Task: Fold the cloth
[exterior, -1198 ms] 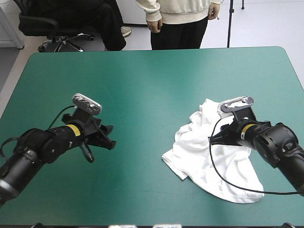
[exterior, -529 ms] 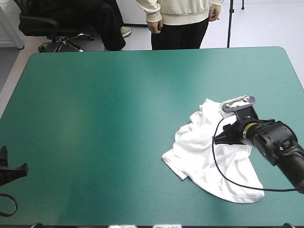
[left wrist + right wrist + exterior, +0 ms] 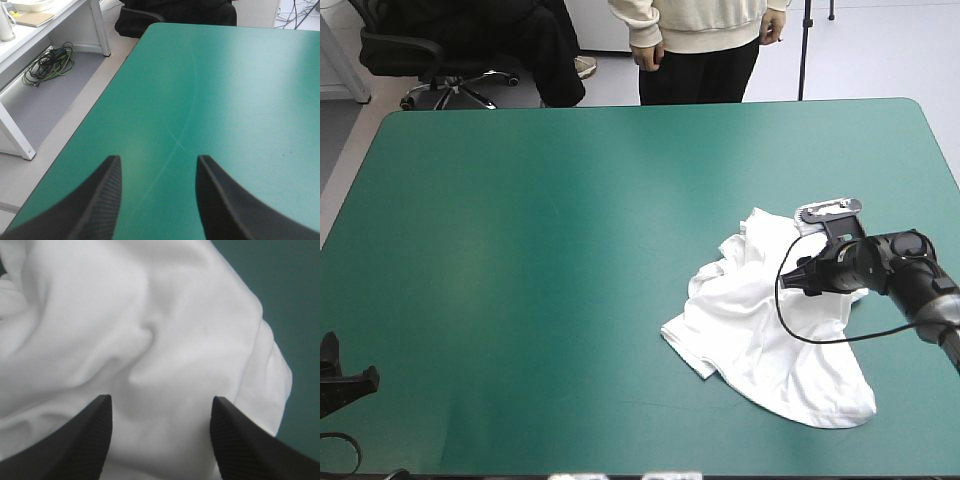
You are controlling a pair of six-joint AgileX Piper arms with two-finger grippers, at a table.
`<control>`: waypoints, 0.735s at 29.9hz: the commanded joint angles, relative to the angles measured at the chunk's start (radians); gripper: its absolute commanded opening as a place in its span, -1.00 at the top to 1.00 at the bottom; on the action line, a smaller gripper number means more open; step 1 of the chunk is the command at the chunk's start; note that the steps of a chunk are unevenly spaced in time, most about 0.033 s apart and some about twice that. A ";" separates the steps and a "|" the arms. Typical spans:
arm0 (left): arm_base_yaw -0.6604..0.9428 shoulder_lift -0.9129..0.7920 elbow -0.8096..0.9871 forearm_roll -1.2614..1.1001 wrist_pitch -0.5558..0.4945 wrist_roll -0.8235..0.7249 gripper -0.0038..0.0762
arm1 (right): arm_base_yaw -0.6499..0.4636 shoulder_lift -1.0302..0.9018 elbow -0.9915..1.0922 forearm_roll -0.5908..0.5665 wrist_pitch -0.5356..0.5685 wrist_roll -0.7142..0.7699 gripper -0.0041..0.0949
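Note:
The white T-shirt (image 3: 760,320) lies as a crumpled heap on the right half of the teal-green table. My right gripper (image 3: 802,279) hovers low over the heap's upper right part, fingers pointing left. In the right wrist view its black fingers (image 3: 85,437) stand apart, open, with rumpled white T-shirt (image 3: 140,340) right ahead of them and nothing between them. My left gripper (image 3: 157,165) is open too, over bare teal-green cover near the table's left edge. In the high view only a black part of the left arm (image 3: 340,380) shows at the near left corner.
A person stands beyond the table's far edge, hands off the top. The table's left edge (image 3: 100,105) runs beside my left gripper, with floor below it. Bare teal-green cover (image 3: 550,260) fills the left and middle of the table.
My left arm has pulled back from the table's left middle to the near left corner, almost out of the high view. My right gripper has shifted slightly right and down toward the T-shirt.

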 commanded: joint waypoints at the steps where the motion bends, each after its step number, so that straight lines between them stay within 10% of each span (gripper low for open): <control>1: -0.001 0.014 -0.021 0.030 -0.065 -0.011 0.06 | -0.017 0.051 -0.033 0.006 -0.087 -0.029 -0.24; 5: -0.001 0.014 -0.021 0.019 -0.065 -0.011 0.06 | -0.017 0.137 -0.033 0.009 -0.113 -0.031 -0.13; 13: -0.001 0.014 -0.021 -0.002 -0.067 -0.011 0.06 | -0.013 0.235 -0.033 0.084 -0.145 -0.120 0.96; 22: -0.001 0.014 -0.021 -0.004 -0.098 -0.011 0.06 | 0.140 0.251 -0.076 0.344 -0.161 -0.351 0.95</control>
